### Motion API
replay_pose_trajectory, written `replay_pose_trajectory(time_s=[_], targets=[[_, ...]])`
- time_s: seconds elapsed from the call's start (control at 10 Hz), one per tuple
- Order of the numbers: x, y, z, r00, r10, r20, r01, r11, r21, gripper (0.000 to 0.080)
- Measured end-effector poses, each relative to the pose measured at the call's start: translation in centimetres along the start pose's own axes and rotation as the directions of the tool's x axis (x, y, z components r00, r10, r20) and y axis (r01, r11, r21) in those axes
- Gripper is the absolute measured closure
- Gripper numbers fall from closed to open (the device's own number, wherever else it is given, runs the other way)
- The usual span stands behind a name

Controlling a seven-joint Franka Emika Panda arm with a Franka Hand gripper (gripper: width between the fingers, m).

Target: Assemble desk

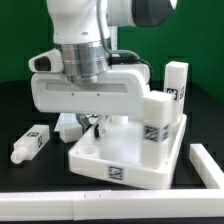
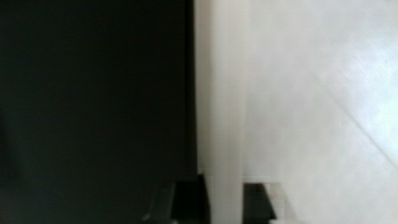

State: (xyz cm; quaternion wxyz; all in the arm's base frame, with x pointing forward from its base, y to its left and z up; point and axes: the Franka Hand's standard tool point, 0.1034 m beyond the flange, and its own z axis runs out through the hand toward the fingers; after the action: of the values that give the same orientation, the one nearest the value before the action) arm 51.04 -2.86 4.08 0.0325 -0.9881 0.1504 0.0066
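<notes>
- A loose leg (image 1: pixel 30 143) lies on its side on the black tabletop (image 1: pixel 15 115), well off to the exterior view's left of the desk panel (image 1: pixel 135 165), touching neither it nor the claw.
- The claw (image 1: pixel 93 125) hangs low under the arm's broad white hand, at the desk panel's edge on the exterior view's left.
- In the wrist view the claw (image 2: pixel 226 200) has its two dark fingertips (image 2: pixel 187 200) pressed in on a thin white upright edge, which reads as the desk panel's rim. To one side of that edge is the panel's pale face (image 2: pixel 311 100), to the other the dark tabletop.
- The desk panel lies flat, rim up, with a square tag (image 1: pixel 117 172) on its near edge.
- A near upright leg (image 1: pixel 160 118) stands on the desk panel towards the exterior view's right, and a far upright leg (image 1: pixel 177 85) stands behind it.
- A white rail (image 1: pixel 60 208) runs in front of the desk panel, apart from it.
</notes>
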Motion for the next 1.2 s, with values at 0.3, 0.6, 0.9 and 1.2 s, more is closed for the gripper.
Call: replay_pose_trajectory(time_s=[0.3,0.6,0.9,1.2], targets=[[-0.6,0.3,0.2,0.980,-0.194,0.034,0.195,0.981,-0.011,0.0745],[5.7,-1.1,-3.2,0.810,-0.583,0.054,0.584,0.812,0.002,0.0745],[5.8,-0.9,-2.9,0.663,-0.746,0.067,0.748,0.664,-0.006,0.0745],[9.3,-2.0,-3.7,0.412,-0.908,0.077,0.911,0.410,-0.037,0.0745]])
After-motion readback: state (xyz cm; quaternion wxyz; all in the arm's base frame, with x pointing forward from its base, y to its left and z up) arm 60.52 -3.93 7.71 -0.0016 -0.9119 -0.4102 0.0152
